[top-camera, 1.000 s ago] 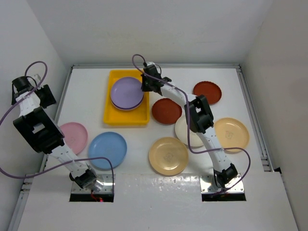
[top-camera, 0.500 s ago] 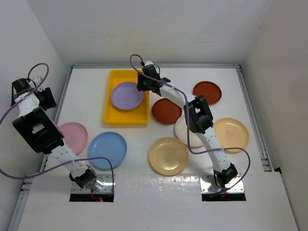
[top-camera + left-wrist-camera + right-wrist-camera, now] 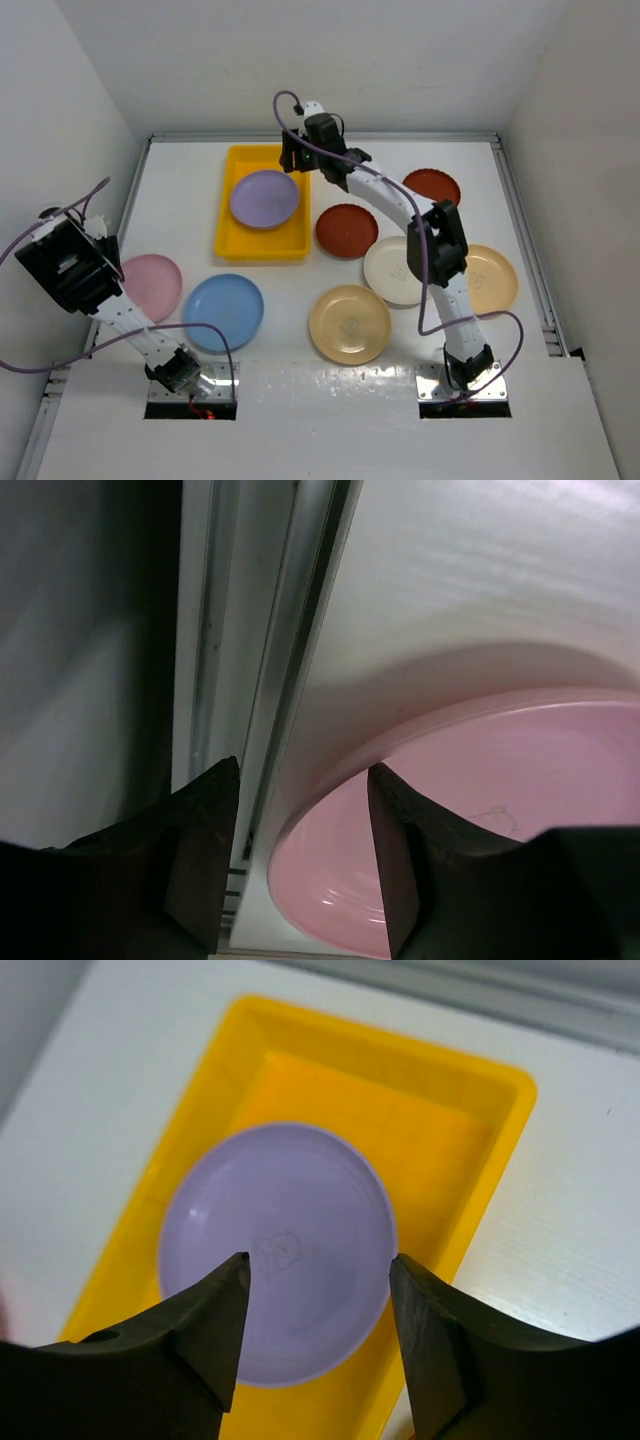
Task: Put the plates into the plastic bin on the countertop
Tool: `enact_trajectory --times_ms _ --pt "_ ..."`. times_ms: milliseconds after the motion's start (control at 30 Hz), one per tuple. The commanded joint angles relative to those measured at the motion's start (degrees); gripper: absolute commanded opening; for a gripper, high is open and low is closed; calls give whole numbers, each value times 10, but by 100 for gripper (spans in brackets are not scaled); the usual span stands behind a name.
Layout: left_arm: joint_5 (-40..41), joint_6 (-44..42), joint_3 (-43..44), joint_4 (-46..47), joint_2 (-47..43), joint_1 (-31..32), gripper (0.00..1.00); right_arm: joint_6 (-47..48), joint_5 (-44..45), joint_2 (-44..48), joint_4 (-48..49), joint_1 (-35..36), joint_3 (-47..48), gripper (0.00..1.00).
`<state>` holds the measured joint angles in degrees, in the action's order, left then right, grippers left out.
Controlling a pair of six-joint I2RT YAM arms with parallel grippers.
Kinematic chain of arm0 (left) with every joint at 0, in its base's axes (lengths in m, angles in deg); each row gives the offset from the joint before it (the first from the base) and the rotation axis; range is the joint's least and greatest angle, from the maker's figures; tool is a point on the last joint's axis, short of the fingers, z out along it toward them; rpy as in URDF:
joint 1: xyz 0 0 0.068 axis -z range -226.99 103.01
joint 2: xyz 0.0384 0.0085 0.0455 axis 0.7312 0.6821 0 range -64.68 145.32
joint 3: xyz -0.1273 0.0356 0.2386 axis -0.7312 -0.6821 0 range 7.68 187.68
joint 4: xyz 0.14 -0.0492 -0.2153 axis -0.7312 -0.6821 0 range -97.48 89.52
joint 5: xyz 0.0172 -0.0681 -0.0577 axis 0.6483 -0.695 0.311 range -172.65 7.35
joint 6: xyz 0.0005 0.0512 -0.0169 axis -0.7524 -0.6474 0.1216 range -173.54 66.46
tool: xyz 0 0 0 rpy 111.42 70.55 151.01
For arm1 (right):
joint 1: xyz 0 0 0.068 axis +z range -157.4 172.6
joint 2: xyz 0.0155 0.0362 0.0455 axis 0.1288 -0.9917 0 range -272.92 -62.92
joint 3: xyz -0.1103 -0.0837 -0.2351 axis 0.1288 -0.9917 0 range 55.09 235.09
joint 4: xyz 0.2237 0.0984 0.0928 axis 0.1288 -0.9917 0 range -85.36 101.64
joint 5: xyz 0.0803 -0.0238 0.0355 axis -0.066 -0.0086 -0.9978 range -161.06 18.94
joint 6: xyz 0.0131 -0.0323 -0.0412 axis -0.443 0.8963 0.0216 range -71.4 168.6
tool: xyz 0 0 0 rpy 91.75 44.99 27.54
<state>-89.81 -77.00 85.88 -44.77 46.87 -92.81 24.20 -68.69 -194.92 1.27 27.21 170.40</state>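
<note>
At far left, the left gripper (image 3: pixel 303 770): jaws moderately apart, nothing between them. Hangs low over the left edge of the tabletop (image 3: pixel 185 200), with the metal rail (image 3: pixel 300 630) running below the gap. Just under one finger, the rim of the pink plate (image 3: pixel 480 820), flat on the tabletop; contact with the finger not possible to tell. To the right of this gripper and a bit nearer to the arm bases, the blue plate (image 3: pixel 223 312), close beside the pink one but apart from it.

Farther right, the right gripper (image 3: pixel 320 1262): also parted, empty. Hovers above the far right part of the yellow plastic bin (image 3: pixel 262 247). Below it, inside the bin, a lilac plate (image 3: pixel 275 1250), lying flat. Right of this gripper and nearer the bases, a dark red plate (image 3: pixel 346 231) just beside the bin. Further right, the second dark red plate (image 3: pixel 431 186), partly behind the arm. Nearer still to the bases, the cream-white plate (image 3: pixel 392 272), with a tan-yellow plate (image 3: pixel 349 324) at its left and the second tan-yellow plate (image 3: pixel 490 280) at its right, all on the tabletop.
</note>
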Motion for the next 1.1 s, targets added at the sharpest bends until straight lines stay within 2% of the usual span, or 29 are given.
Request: enact_trajectory --times_ms 0,100,133,200,233,267,533,700,767,933,1067 --pt "11 -34 -18 -13 6 -5 53 23 -21 85 34 -10 -17 59" --pt "16 -47 -44 -13 11 -5 42 14 -21 114 23 -25 -50 60" --pt "21 -47 -50 -13 11 -5 31 13 -22 136 19 -31 -69 60" --pt "27 -53 -56 -13 17 -5 19 10 -15 150 23 -38 -108 60" --pt "27 -53 -56 -13 17 -5 6 11 -9 169 22 -45 -126 60" --pt "27 -48 -56 -13 17 -10 0 11 -4 176 23 -49 -140 60" --pt "-36 -11 35 -31 -37 -10 0 -45 -4 224 22 -100 -211 60" --pt "-88 73 146 -45 -82 -2 0 -50 11 260 23 -124 -263 60" --pt "-101 101 180 -20 -105 10 0 -54 18 276 22 -133 -281 60" --pt "-122 185 244 26 -119 93 0 -59 26 301 22 -148 -320 60" --pt "-165 220 318 32 -76 179 0 -54 36 320 19 -155 -338 60"
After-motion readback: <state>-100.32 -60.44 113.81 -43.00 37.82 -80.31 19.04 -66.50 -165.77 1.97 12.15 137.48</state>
